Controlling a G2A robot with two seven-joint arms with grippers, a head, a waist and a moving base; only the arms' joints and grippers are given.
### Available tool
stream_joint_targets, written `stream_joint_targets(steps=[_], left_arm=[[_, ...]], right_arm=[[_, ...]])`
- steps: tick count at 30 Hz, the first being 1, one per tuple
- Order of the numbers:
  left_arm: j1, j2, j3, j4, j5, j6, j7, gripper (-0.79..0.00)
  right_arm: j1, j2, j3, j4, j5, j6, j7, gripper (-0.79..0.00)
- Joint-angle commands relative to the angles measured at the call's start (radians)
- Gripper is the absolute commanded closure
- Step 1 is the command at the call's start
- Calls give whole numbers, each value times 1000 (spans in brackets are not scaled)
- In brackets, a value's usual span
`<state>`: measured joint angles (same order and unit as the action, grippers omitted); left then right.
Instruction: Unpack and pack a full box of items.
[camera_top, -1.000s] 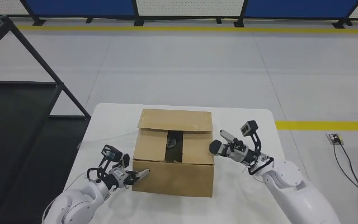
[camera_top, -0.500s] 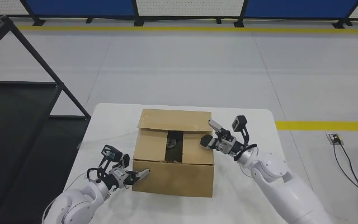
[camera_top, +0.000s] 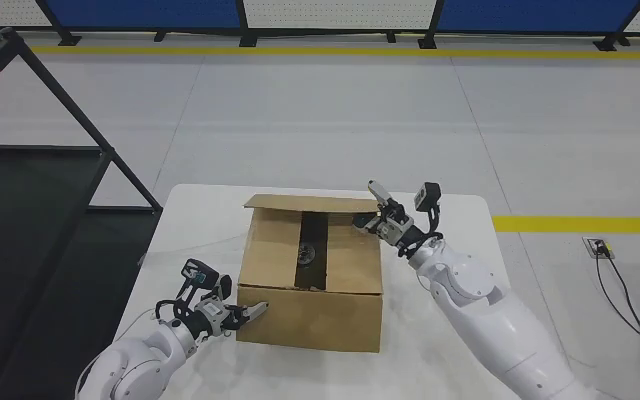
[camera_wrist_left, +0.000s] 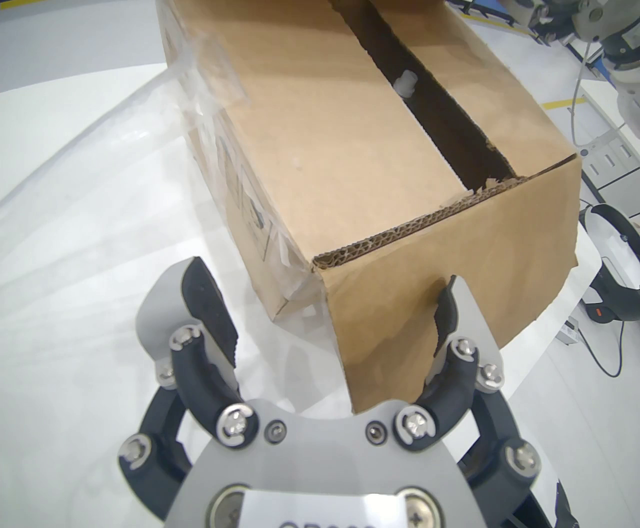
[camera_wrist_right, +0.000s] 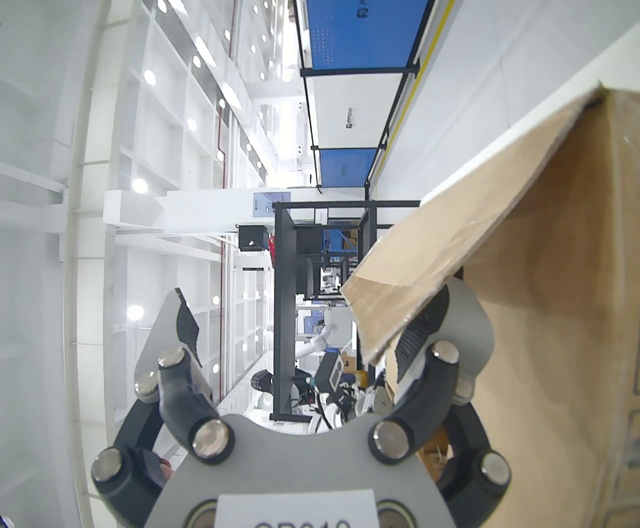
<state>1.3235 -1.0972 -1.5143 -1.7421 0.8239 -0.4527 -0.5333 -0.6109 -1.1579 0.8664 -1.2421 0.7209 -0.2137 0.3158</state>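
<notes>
The right pincer (camera_wrist_right: 310, 320) has its fingers apart at the box's (camera_top: 310, 300) far right corner. The far flap (camera_wrist_right: 450, 225) has its corner between them and rests on 1 pad (camera_wrist_right: 420, 330), hooked from below and not clamped. The left pincer (camera_wrist_left: 325, 280) is also spread wide, straddling the near left vertical edge of the box. 1 fingertip (camera_wrist_left: 447, 300) is on or just off the front face; which, I cannot tell.

The box sits in the middle of the desk (camera_top: 200, 230), between the 2 arms. Its 2 long top flaps lie nearly flat with a dark gap (camera_top: 312, 250) between them, where a small white item (camera_wrist_left: 406, 85) shows. The far flap looks steeply raised.

The step in hand appears to be opening that far flap. As the hold is only a hook, the flap could slip off the pad. Closing the fingers on the corner first, or pushing the pad deeper under the edge, would make the lift surer. The pull should follow an arc about the flap's fold line, up and away from the robot. A straight pull would likely drag or tip the whole box. The left pincer is well placed to brace: light contact on the near corner should stop the box sliding on the desk cover.
</notes>
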Motion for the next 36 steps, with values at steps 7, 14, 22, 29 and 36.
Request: stream_joint_targets(steps=[7, 14, 22, 29, 36], left_arm=[[0, 0, 0, 0, 0, 0, 0, -785], [0, 0, 0, 0, 0, 0, 0, -785], [0, 0, 0, 0, 0, 0, 0, -785], [0, 0, 0, 0, 0, 0, 0, -785], [0, 0, 0, 0, 0, 0, 0, -785]], right_arm=[[113, -58, -56, 73, -18, 61, -81, -785], [121, -60, -59, 79, -25, 68, -80, -785], [112, -61, -53, 71, -19, 66, -81, -785], [181, -107, -67, 149, -18, 82, -199, -785], [294, -177, -129, 309, -35, 118, -258, -785]])
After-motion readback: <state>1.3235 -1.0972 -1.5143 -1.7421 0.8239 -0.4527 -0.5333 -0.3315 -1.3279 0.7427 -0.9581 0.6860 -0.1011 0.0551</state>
